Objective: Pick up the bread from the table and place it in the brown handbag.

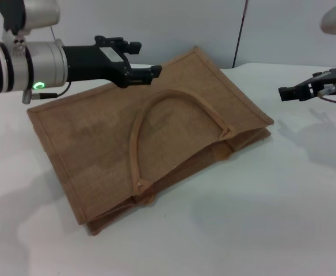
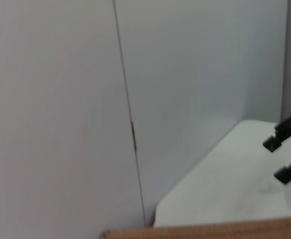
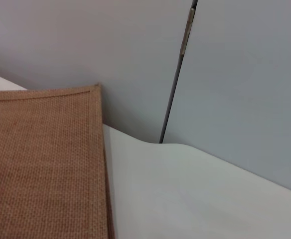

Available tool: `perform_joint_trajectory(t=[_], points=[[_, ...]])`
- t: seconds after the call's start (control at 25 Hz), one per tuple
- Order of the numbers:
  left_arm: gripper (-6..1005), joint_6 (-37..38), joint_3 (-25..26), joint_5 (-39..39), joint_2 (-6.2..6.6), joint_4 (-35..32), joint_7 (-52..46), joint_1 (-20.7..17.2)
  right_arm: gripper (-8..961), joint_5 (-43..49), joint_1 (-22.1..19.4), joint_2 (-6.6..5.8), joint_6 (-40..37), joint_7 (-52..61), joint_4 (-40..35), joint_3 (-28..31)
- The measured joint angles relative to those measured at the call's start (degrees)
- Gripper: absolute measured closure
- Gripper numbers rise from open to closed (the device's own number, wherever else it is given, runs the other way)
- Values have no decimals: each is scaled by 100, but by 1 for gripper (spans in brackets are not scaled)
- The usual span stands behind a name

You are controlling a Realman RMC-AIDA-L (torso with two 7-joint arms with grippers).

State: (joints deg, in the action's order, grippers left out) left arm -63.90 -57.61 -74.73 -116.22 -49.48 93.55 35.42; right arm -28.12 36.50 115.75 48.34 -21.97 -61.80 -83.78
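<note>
The large tan-brown woven jute handbag (image 1: 151, 138) lies flat on the white table (image 1: 260, 218), the left gripper (image 1: 148, 69) hovering unclenched and empty over its far edge, the right gripper (image 1: 289, 92) off beside it, fingers spread apart, and no bread visible.

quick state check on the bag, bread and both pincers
brown handbag: lying flat on the table, one handle on top.
bread: not visible in any view.
left pincer: raised over the bag's far edge, empty.
right pincer: above the table right of the bag, empty.
</note>
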Motion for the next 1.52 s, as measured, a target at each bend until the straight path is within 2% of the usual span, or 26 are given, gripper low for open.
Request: perform_joint_trajectory(t=[0.16,0.28,0.56,0.72,0.84,1.04,1.32,1.44,1.52], points=[[300,-33,161,-551,-17,-1,158,-108,59,-1,-37,10,-88,-10,-41,27],[304,10,193,-1184,-36,9,451,-277,59,-128,-245,19,-618,-53,-217,-98],[314,573,156,-2869,-91,132,1363,-839,60,-1133,-1201,19,-3182,-735,-539,-836],[320,840,153,-3378,-110,555,1979,-912,60,-1445,-1461,11,-4360,-905,-340,-1215],[324,889,154,-3925,-116,1032,2799,-961,60,-1475,-1641,15,-5457,-874,-107,-1738],[331,740,155,-5336,-135,2203,4592,-948,60,-1468,-1720,17,-7217,-314,902,-2419],[340,397,198,-7114,-130,3827,6369,-668,59,-1412,-1203,-5,-9369,1843,3352,-2742],[344,220,206,-7524,-113,4386,6817,-464,59,-1414,-883,7,-9744,2428,4297,-2831],[347,173,212,-7630,-95,4588,6908,-396,59,-1415,-753,11,-9769,2578,4568,-2874]])
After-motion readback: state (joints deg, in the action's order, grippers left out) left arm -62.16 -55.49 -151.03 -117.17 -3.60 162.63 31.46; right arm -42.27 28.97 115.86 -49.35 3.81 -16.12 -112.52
